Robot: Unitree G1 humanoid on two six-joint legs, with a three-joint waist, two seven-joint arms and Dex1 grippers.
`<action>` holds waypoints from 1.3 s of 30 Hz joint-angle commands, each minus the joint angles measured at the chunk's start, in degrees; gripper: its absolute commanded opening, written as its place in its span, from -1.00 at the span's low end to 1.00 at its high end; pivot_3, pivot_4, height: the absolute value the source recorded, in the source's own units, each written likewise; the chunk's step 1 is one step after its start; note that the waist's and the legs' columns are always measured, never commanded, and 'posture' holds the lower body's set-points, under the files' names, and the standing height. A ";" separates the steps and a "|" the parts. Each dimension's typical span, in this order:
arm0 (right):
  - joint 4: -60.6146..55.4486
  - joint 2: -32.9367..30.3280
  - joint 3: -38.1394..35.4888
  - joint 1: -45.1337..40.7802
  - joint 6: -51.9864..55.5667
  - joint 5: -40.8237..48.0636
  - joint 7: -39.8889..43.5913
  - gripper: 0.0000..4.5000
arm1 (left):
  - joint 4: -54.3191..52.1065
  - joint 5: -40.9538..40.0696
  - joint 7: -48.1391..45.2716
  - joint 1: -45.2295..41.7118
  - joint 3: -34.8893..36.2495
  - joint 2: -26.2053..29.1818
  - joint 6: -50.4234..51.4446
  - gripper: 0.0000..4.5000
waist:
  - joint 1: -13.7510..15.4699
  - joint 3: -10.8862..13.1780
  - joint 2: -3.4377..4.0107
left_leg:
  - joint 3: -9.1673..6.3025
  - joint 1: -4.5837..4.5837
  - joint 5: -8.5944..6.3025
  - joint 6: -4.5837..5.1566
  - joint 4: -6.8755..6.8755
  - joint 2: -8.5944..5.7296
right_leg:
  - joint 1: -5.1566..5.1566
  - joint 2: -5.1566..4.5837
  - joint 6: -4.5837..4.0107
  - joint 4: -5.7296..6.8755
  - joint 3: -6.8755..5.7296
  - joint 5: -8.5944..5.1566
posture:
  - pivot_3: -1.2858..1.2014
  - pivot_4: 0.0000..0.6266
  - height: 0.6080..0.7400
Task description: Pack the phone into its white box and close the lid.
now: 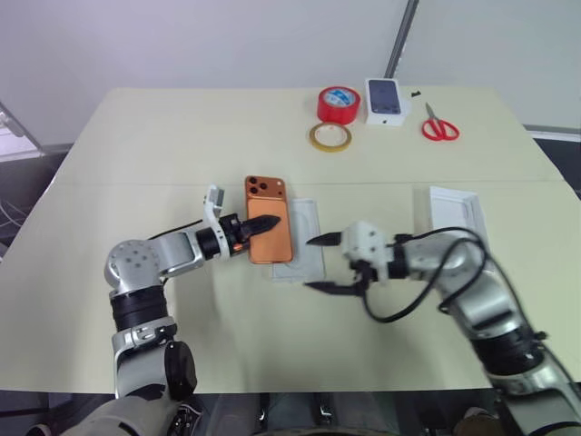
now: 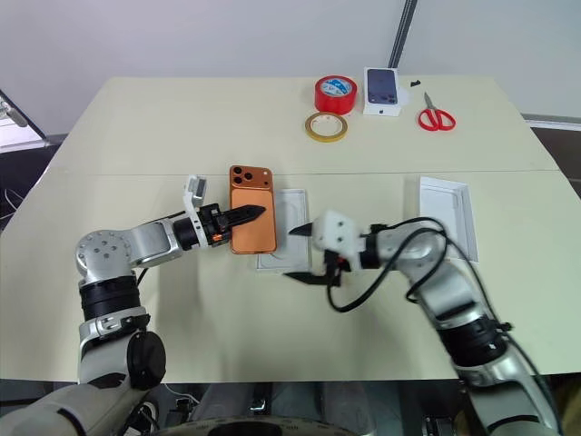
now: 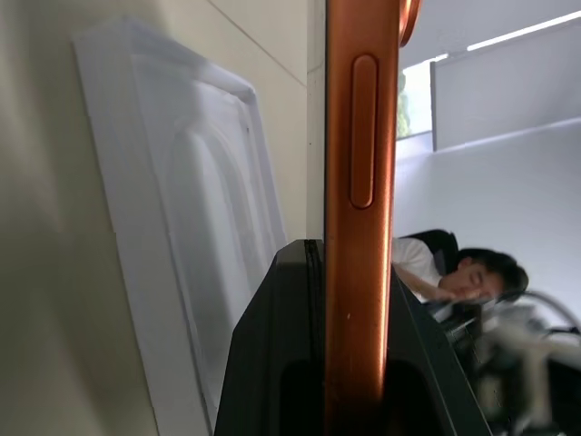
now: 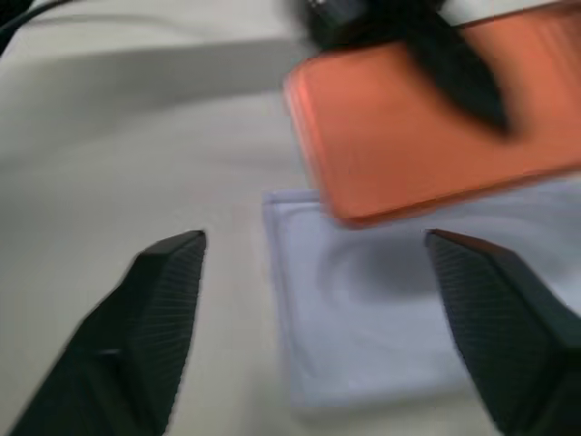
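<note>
The copper-orange phone (image 1: 270, 238) is held back-up just above the table, its right half over the white box (image 1: 307, 243), a shallow tray with a moulded recess. My left gripper (image 1: 265, 223) reaches in from the left and is shut on the phone, one black finger lying across its back. In the left wrist view the phone's edge (image 3: 363, 182) stands between the fingers (image 3: 272, 363), with the box (image 3: 200, 227) beside it. My right gripper (image 1: 313, 263) is open at the box's near right corner, holding nothing; its view shows the phone (image 4: 408, 136) above the box (image 4: 363, 327).
A second shallow white piece with a low rim (image 1: 457, 214) lies to the right. At the table's far side are a red tape roll (image 1: 338, 104), a yellow tape ring (image 1: 329, 136), a small box printed with a phone (image 1: 384, 100) and red scissors (image 1: 439, 125). A person (image 3: 463, 277) sits in the background.
</note>
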 commanded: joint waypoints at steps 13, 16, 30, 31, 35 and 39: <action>9.88 1.36 -7.17 1.62 -11.35 -0.75 -6.76 0.81 | 0.43 1.12 -3.29 -0.35 -6.80 -0.66 -4.43 0.21 | -0.24 0.00 0.01 | 0.03 0.01 0.02 -0.02 0.02 0.04 | -0.02 0.06 0.00 0.07 0.01 0.00 | 0.03 -0.52 1.00; 10.65 1.02 -6.39 1.50 -12.14 -1.44 -6.57 0.81 | -1.11 1.96 -3.76 -0.22 -8.50 0.74 -4.23 0.89 | -0.24 -0.01 0.02 | 0.03 0.01 0.02 -0.02 0.02 0.05 | -0.01 0.06 0.00 0.07 0.01 0.00 | 0.03 -0.52 1.00; 13.23 3.37 -3.76 -0.53 -13.95 -2.52 -7.04 0.81 | -6.70 1.58 -2.80 -1.75 -11.50 4.64 0.44 0.98 | -0.21 -0.02 0.04 | 0.03 0.04 0.02 -0.02 0.04 0.05 | 0.02 0.07 0.00 0.08 0.01 0.00 | 0.03 -0.52 1.00; 13.34 3.51 -3.64 -0.64 -14.06 -2.61 -7.15 0.81 | -6.77 2.40 -2.87 -1.45 -12.09 5.02 -0.40 0.98 | -0.22 -0.02 0.04 | 0.03 0.04 0.02 -0.02 0.04 0.05 | 0.02 0.07 0.00 0.08 0.01 0.00 | 0.03 -0.52 1.00; 13.56 3.83 -3.43 -0.81 -14.32 -2.85 -7.37 0.81 | -5.45 6.06 -3.84 -1.65 -15.75 7.01 -3.23 0.98 | -0.28 -0.02 0.05 | 0.03 0.06 0.03 -0.03 0.04 0.05 | 0.03 0.08 0.00 0.09 0.01 0.00 | 0.03 -0.52 1.00; 13.62 3.94 -3.23 -0.72 -14.61 -3.31 -7.70 0.81 | -5.15 6.59 -5.57 -2.94 -17.28 6.88 -4.41 0.98 | -0.36 -0.03 0.05 | 0.03 0.06 0.03 -0.04 0.04 0.05 | 0.04 0.08 0.00 0.10 0.01 0.00 | 0.03 -0.52 1.00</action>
